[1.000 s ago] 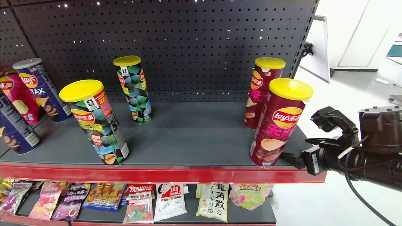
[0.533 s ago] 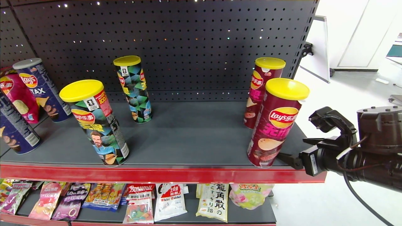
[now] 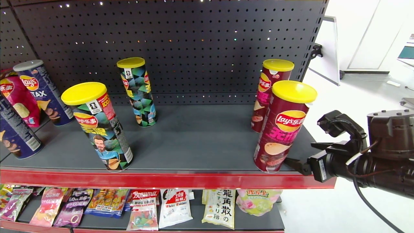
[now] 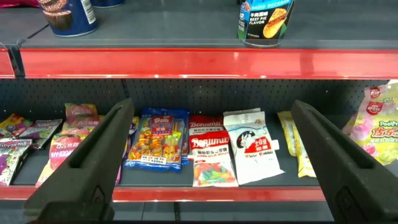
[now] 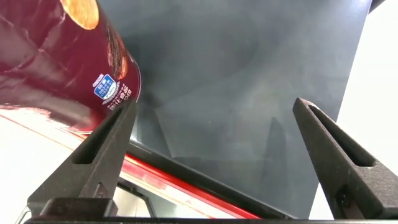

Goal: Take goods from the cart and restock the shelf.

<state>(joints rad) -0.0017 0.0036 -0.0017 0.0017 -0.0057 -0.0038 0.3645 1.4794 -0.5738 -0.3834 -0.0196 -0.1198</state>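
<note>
A maroon chips can with a yellow lid stands upright at the right front corner of the dark shelf. My right gripper is open just right of the can's base, one finger against or very near its bottom. In the right wrist view the can is beside one finger of the right gripper, outside the gap. My left gripper is open and holds nothing, facing the lower shelf of candy bags.
A second maroon can stands behind the first. Two green patterned cans stand mid-left, blue cans and a magenta chips bag at far left. The shelf has a red front lip, with snack bags below. Bare shelf lies between the can groups.
My right gripper has shifted slightly left, and the front maroon can has slid a little left with it.
</note>
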